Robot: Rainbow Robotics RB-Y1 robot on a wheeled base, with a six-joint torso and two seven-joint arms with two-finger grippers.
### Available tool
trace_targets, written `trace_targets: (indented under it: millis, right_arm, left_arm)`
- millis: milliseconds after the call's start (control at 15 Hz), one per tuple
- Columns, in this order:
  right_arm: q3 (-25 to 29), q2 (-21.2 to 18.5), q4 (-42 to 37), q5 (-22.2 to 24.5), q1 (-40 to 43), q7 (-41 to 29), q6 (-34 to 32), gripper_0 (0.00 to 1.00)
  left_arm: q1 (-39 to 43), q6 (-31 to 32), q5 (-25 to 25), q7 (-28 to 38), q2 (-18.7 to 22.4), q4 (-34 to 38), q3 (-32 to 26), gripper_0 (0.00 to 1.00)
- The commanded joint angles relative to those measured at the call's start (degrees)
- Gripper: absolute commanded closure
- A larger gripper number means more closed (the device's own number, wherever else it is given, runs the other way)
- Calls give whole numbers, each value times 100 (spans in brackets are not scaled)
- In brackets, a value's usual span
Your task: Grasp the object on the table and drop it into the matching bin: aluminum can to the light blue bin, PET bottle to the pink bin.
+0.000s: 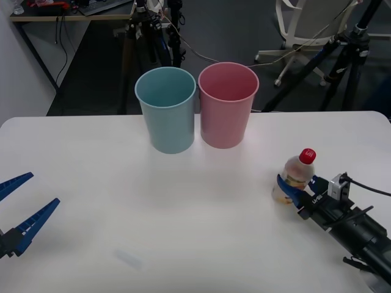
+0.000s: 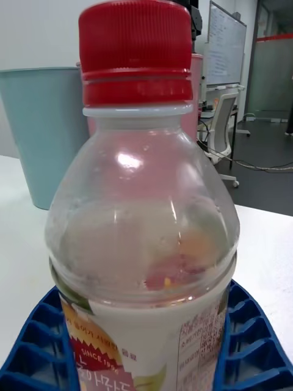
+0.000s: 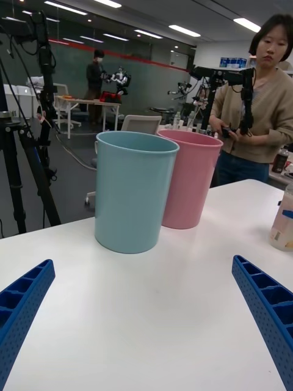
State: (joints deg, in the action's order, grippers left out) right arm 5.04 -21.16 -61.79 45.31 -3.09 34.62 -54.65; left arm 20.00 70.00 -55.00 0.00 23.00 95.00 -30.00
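The smooth white table (image 1: 183,244) is carrying the round, tapering plastic bins, light blue bin (image 1: 166,110) left of pink bin (image 1: 227,105). At near right, the right gripper (image 1: 291,189) is clasping the clear PET bottle (image 1: 296,174), which is standing upright, its red cap pointing up. At near left, the left gripper (image 1: 18,210) is hanging with its ribbed fingers spread.

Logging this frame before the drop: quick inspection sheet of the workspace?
Surface: white table, bare apart from the job's things.
Job's things: PET bottle upright at the right side; light blue bin and pink bin side by side at the back, upright.
Clutter: nothing seen.
Grippers: right gripper with jaws around the bottle's lower body; left gripper open, raised at the left edge.
Cables: one at the right wrist.
Surroundings: tripods, office chair behind.
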Motion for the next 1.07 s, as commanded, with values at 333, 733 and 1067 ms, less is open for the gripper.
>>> trace_targets:
  millis: [333, 733, 1067]
  right_arm:
    - [-3, -64, 0, 5, 19, -26, -177, 100]
    - [-21, -442, -923, -66, 801, -167, -177, 100]
    - [-601, -1268, -2487, -936, 1707, -307, 711, 100]
  left_arm:
    - [0, 0, 0, 0, 0, 0, 0, 0]
    - [0, 0, 0, 0, 0, 0, 0, 0]
    - [0, 0, 0, 0, 0, 0, 0, 0]
